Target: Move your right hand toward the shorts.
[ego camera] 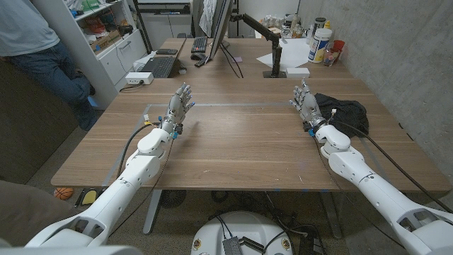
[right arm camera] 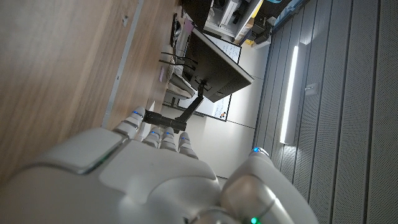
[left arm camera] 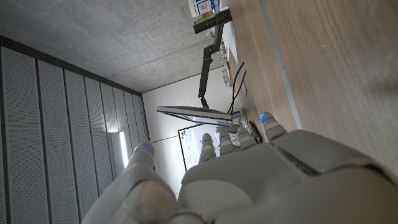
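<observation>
Right hand empty beside the shorts, a short sideways move left to make.

We see the dark shorts (ego camera: 345, 113) bunched on the tabletop (ego camera: 241, 142), and we place everything else from them: our right hand (ego camera: 306, 103) stands just beside their inner edge, fingers apart and holding nothing, while our left hand (ego camera: 178, 108) waits well apart from them across the tabletop, equally wide and empty. We judge the main risk to be overshooting, since so little gap remains that a quick sweep could shove the cloth toward the tabletop's edge beyond the shorts or snag a fingertip in a fold. A black cable (ego camera: 357, 131) runs along the forearm close by the shorts, and we think a careless turn of the wrist could drag it across the fabric.
</observation>
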Robot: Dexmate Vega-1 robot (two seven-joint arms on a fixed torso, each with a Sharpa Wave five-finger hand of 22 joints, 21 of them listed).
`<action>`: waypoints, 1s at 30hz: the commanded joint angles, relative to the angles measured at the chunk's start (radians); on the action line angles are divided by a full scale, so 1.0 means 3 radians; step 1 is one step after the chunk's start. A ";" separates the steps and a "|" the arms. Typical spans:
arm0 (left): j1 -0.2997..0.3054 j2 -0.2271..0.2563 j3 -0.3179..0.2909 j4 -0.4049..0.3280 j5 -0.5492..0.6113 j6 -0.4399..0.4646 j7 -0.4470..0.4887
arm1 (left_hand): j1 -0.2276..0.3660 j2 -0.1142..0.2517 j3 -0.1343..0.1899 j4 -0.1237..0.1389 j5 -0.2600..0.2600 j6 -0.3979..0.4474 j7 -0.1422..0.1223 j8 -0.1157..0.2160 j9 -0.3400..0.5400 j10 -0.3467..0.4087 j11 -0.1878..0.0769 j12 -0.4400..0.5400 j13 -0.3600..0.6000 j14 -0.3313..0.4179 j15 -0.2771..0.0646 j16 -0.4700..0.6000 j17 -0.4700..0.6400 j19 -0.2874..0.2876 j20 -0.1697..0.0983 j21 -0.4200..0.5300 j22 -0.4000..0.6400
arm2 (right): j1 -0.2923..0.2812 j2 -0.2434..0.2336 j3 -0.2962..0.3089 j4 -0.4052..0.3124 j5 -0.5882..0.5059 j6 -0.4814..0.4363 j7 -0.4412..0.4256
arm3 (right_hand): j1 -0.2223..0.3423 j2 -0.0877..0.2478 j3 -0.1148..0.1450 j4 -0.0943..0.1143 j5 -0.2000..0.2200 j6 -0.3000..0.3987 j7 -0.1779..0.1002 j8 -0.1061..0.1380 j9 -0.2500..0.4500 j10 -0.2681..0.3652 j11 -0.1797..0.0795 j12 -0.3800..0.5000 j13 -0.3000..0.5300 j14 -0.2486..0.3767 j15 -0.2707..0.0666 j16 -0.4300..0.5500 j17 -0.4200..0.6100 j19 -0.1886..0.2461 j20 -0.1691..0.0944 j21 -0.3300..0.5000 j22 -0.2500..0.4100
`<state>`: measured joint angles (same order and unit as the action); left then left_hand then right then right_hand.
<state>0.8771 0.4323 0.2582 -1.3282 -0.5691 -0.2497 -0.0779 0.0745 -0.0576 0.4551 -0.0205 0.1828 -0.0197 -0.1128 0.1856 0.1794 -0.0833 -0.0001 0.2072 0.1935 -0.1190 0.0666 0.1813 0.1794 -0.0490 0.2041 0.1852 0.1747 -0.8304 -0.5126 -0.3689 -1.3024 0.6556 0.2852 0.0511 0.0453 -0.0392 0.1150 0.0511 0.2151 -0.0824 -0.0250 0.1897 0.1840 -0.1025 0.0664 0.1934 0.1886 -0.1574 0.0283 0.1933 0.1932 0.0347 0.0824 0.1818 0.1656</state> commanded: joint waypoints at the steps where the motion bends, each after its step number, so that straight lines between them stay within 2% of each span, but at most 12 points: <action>1: 0.0040 -0.0078 -0.0116 -0.0031 0.0131 0.0064 -0.0093 | 0.0039 0.0009 0.0023 -0.0012 0.0018 0.0007 -0.0028 0.0017 0.0004 -0.0021 -0.0008 0.0020 0.0009 -0.0037 -0.0010 0.0009 0.0015 -0.0005 0.0022 0.0022 0.0014 | -0.0022 -0.0034 0.0010 -0.0053 -0.0041 0.0015 -0.0029 | 0.0011 -0.0008 0.0017 0.0004 0.0017 -0.0032 -0.0011 0.0015 0.0017 -0.0030 0.0007 0.0014 0.0008 -0.0044 -0.0010 0.0005 0.0004 -0.0012 0.0018 0.0014 0.0010; 10: 0.0058 -0.0095 -0.0144 -0.0045 0.0164 0.0060 -0.0123 | 0.0042 0.0011 0.0022 -0.0018 0.0017 0.0007 -0.0030 0.0016 0.0004 -0.0021 -0.0004 0.0020 0.0009 -0.0041 -0.0016 0.0011 0.0016 -0.0009 0.0023 0.0022 0.0014 | -0.0027 -0.0119 -0.0005 -0.0131 -0.0171 0.0003 -0.0104 | 0.0015 -0.0005 0.0013 0.0002 0.0018 -0.0041 -0.0012 0.0011 0.0016 -0.0048 -0.0009 0.0007 0.0007 -0.0063 -0.0016 0.0000 0.0003 -0.0021 0.0005 0.0012 0.0010; 11: 0.0067 -0.0093 -0.0149 -0.0059 0.0168 0.0061 -0.0119 | 0.0042 0.0011 0.0022 -0.0019 0.0017 0.0008 -0.0029 0.0016 0.0004 -0.0024 -0.0004 0.0019 0.0009 -0.0043 -0.0014 0.0010 0.0016 -0.0009 0.0023 0.0022 0.0014 | -0.0023 -0.0170 -0.0023 -0.0163 -0.0288 0.0014 -0.0163 | 0.0015 -0.0005 0.0012 0.0001 0.0018 -0.0042 -0.0014 0.0011 0.0016 -0.0055 -0.0011 0.0005 0.0007 -0.0073 -0.0020 -0.0004 0.0003 -0.0031 0.0003 0.0008 0.0010; 13: 0.0068 -0.0095 -0.0153 -0.0060 0.0172 0.0063 -0.0121 | 0.0043 0.0012 0.0022 -0.0020 0.0017 0.0009 -0.0030 0.0016 0.0004 -0.0023 -0.0002 0.0019 0.0009 -0.0043 -0.0014 0.0011 0.0016 -0.0009 0.0023 0.0022 0.0014 | -0.0023 -0.0171 -0.0024 -0.0164 -0.0295 0.0013 -0.0170 | 0.0016 -0.0005 0.0012 0.0001 0.0018 -0.0043 -0.0016 0.0011 0.0016 -0.0059 -0.0014 0.0004 0.0007 -0.0079 -0.0020 -0.0006 0.0003 -0.0041 0.0002 0.0004 0.0010; 14: 0.0070 -0.0094 -0.0158 -0.0067 0.0172 0.0060 -0.0125 | 0.0043 0.0012 0.0022 -0.0021 0.0017 0.0009 -0.0030 0.0016 0.0004 -0.0021 0.0000 0.0020 0.0009 -0.0046 -0.0014 0.0010 0.0016 -0.0010 0.0023 0.0022 0.0014 | -0.0007 -0.0237 -0.0049 -0.0192 -0.0422 0.0010 -0.0212 | 0.0017 -0.0005 0.0011 0.0000 0.0018 -0.0045 -0.0014 0.0010 0.0016 -0.0064 -0.0016 0.0002 0.0007 -0.0087 -0.0019 -0.0008 0.0003 -0.0045 0.0002 0.0003 0.0010; 26: 0.0083 -0.0105 -0.0172 -0.0090 0.0188 0.0050 -0.0116 | 0.0046 0.0014 0.0021 -0.0028 0.0016 0.0011 -0.0031 0.0015 0.0004 -0.0022 -0.0002 0.0020 0.0009 -0.0050 -0.0016 0.0012 0.0016 -0.0013 0.0023 0.0023 0.0014 | -0.0015 -0.0338 -0.0055 -0.0273 -0.0643 -0.0006 -0.0387 | 0.0025 0.0000 0.0007 -0.0005 0.0019 -0.0065 -0.0022 0.0004 0.0015 -0.0104 -0.0041 -0.0008 0.0007 -0.0133 -0.0033 -0.0019 0.0002 -0.0074 -0.0007 -0.0003 0.0010; 30: 0.0087 -0.0100 -0.0164 -0.0101 0.0191 0.0060 -0.0129 | 0.0046 0.0016 0.0021 -0.0031 0.0016 0.0013 -0.0031 0.0016 0.0004 -0.0022 0.0002 0.0020 0.0009 -0.0053 -0.0010 0.0012 0.0016 -0.0015 0.0023 0.0023 0.0014 | -0.0009 -0.0438 -0.0074 -0.0344 -0.0842 -0.0049 -0.0501 | 0.0028 0.0001 0.0005 -0.0007 0.0020 -0.0067 -0.0023 0.0004 0.0015 -0.0120 -0.0048 -0.0012 0.0007 -0.0159 -0.0041 -0.0025 0.0001 -0.0096 -0.0018 -0.0009 0.0010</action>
<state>0.8994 0.4033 0.2106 -1.3518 -0.5162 -0.2328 -0.1131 0.0798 -0.0523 0.4606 -0.0262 0.1828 -0.0198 -0.1126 0.1856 0.1791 -0.0831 -0.0001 0.2071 0.1932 -0.1252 0.0604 0.1813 0.1791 -0.0490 0.2039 0.1851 0.1746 -0.8353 -0.5957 -0.3823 -1.3718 0.5010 0.2866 -0.0389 0.0453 -0.0391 0.1149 0.0511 0.2151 -0.0932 -0.0359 0.1897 0.1838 -0.1276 0.0516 0.1934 0.1884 -0.1681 0.0176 0.1884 0.1906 0.0138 0.0757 0.1818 0.1654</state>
